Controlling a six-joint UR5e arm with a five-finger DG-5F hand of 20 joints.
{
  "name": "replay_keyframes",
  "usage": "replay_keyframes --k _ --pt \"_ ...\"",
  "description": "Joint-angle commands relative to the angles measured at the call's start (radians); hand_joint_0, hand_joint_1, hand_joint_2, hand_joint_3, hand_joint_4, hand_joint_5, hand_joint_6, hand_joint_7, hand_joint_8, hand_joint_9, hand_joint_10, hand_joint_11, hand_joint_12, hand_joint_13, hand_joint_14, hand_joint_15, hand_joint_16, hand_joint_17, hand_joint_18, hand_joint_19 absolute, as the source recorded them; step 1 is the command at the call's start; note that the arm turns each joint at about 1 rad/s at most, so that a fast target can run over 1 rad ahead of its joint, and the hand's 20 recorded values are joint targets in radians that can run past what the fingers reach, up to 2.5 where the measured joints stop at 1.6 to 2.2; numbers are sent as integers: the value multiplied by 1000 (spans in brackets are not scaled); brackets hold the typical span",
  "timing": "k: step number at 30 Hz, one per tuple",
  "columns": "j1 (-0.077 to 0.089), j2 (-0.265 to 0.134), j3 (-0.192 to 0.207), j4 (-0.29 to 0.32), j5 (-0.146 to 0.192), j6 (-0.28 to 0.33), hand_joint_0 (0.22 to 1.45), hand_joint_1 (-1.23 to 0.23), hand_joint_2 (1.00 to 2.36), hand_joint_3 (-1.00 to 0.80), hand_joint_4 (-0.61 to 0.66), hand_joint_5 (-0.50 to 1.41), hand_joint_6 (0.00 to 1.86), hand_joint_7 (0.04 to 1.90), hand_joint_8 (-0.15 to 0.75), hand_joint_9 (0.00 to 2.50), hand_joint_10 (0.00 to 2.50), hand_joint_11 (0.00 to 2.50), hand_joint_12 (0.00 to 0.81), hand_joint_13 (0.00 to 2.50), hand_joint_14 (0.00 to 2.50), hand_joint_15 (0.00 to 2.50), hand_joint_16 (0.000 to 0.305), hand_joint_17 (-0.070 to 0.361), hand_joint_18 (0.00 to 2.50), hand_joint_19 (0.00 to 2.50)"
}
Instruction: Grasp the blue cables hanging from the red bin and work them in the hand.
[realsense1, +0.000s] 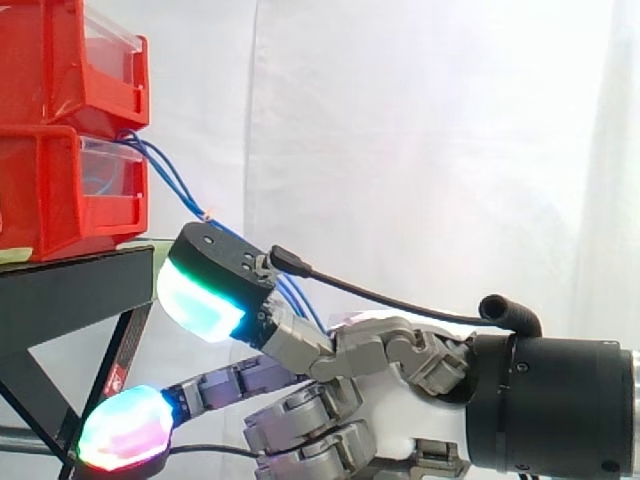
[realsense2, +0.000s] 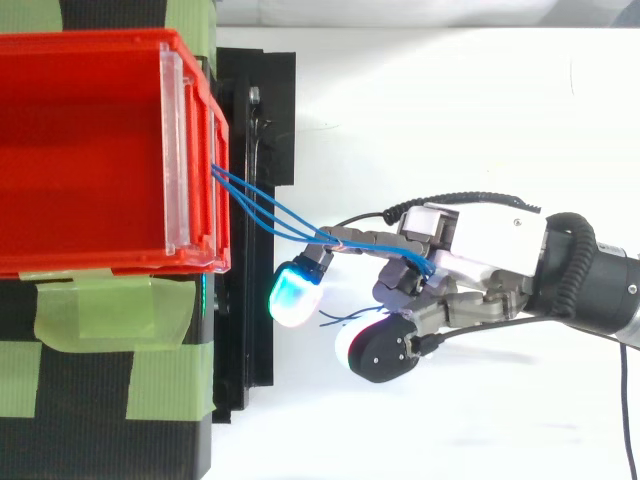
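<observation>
Glossy plastic bin (realsense2: 90, 150); matt black stand (realsense1: 70, 285); cloth curtain (realsense1: 420, 150).

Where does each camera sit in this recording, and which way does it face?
Side view: beside the work, level with it, facing the red bins on the black stand; the hand enters from the right.
Top view: overhead, looking down on the bins; the hand enters from the right.
Shared: blue cables running from bin into the hand's grip.

Upper bin (realsense1: 70, 60) stacked on lower bin (realsense1: 60, 190), both on stand (realsense1: 70, 285) at left. Cables (realsense2: 265, 210) leave lower bin's front, run right and down. Hand (realsense2: 480, 240) right of stand, below bins; fingers (realsense2: 365, 240) curled round cables, fingertips near stand's edge.
</observation>
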Motion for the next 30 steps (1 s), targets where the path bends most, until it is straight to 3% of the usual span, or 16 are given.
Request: replay_keyframes --k 1,30 --pt "0 0 5 -1 2 -1 739 -554 1000 -1000 275 107 114 1258 610 1547 2500 2500 708 2020 2500 1895 226 170 2433 676" --pt "0 0 3 -2 2 -1 759 -559 1000 -1000 270 123 88 1277 594 1537 2500 2500 706 1992 2500 1906 224 168 2395 661"
